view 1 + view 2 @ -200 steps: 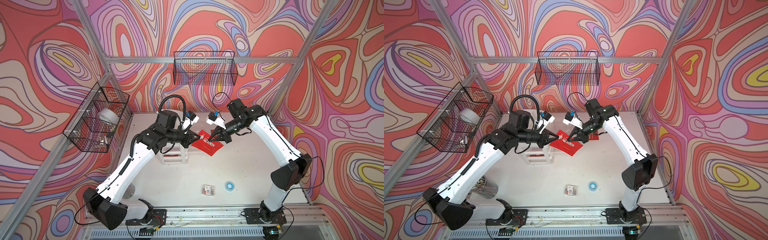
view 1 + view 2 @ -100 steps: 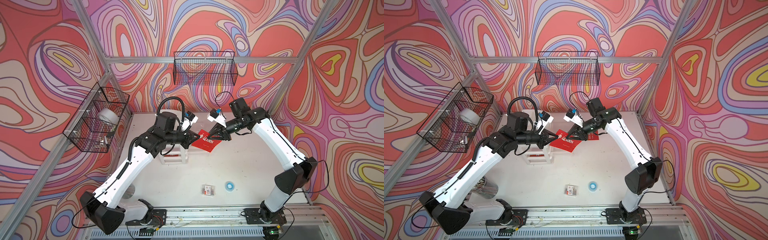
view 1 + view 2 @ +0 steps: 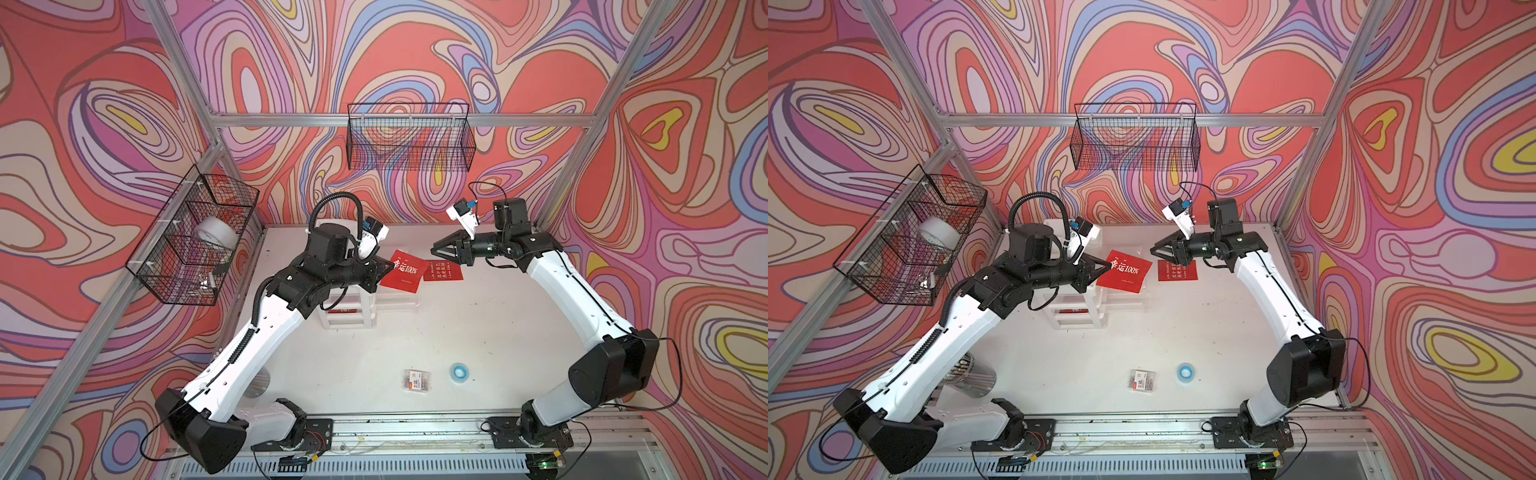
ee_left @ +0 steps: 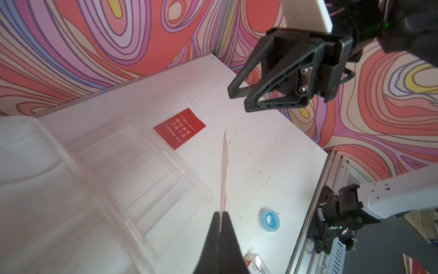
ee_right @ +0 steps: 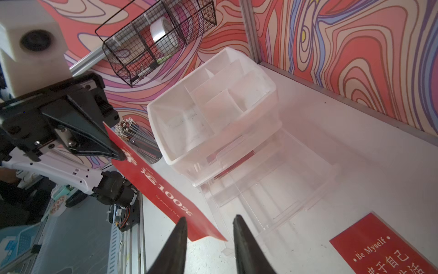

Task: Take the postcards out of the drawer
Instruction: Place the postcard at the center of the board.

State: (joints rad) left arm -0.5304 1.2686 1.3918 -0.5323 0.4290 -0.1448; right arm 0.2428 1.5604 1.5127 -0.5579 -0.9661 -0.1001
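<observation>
A red postcard marked "100%" (image 3: 405,272) (image 3: 1124,272) hangs in the air above the pulled-out clear drawer (image 3: 397,300). My left gripper (image 3: 388,268) (image 4: 221,214) is shut on its left edge; the left wrist view shows it edge-on (image 4: 224,166). My right gripper (image 3: 434,250) (image 5: 209,219) is open just right of that card, and nothing sits between its fingers. A second postcard reading "Be Myself" (image 3: 442,271) (image 4: 180,128) (image 5: 384,249) lies flat on the table beside the drawer. A red strip (image 5: 237,163) shows inside the white drawer unit (image 3: 349,318).
A small clear packet (image 3: 417,380) and a blue tape roll (image 3: 458,371) lie near the table's front. A cup of sticks (image 3: 971,374) stands at the front left. Wire baskets hang on the back wall (image 3: 409,137) and the left wall (image 3: 193,245).
My right gripper has let go of the "100%" postcard, opened, and drawn back to the right. The left gripper keeps its hold on the card.
</observation>
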